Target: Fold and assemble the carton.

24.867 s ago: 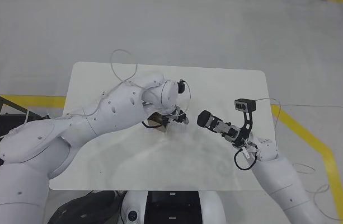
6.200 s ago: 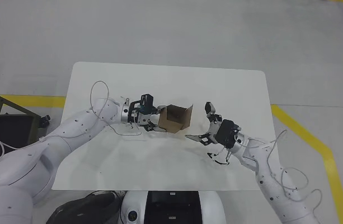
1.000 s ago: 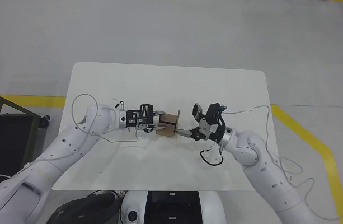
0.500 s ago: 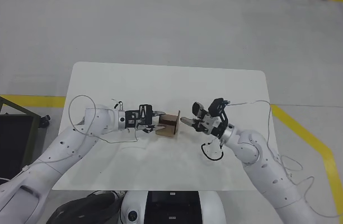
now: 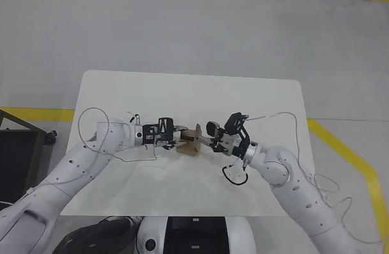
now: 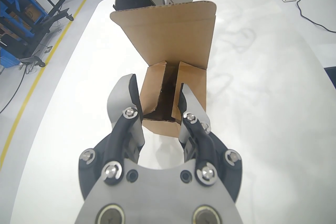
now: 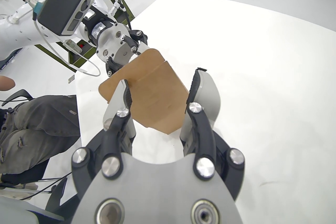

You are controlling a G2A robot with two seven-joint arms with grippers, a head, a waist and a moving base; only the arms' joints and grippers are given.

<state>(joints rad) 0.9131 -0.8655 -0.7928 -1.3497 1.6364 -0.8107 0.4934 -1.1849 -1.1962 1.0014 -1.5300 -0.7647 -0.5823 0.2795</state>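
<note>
Left gripper [image 6: 157, 82] clamps the small brown cardboard carton [image 5: 193, 141] down mid-way across the white table [image 5: 257, 95], bracing it so the right gripper [image 7: 161, 78], jaws spread and empty, can press the raised lid flap [image 6: 168, 33] closed.

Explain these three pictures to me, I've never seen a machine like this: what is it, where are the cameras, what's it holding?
This is a robot with two white arms, each ending in a two-fingered pincer. One picture looks down from above onto a white table. The other two come from cameras on each wrist, looking out past that arm's pincer. On the table is one small brown carton, partly folded, its lid flap raised. The left pincer clasps the carton's open end. The right pincer is open, up against the outside of that lid flap.
</note>
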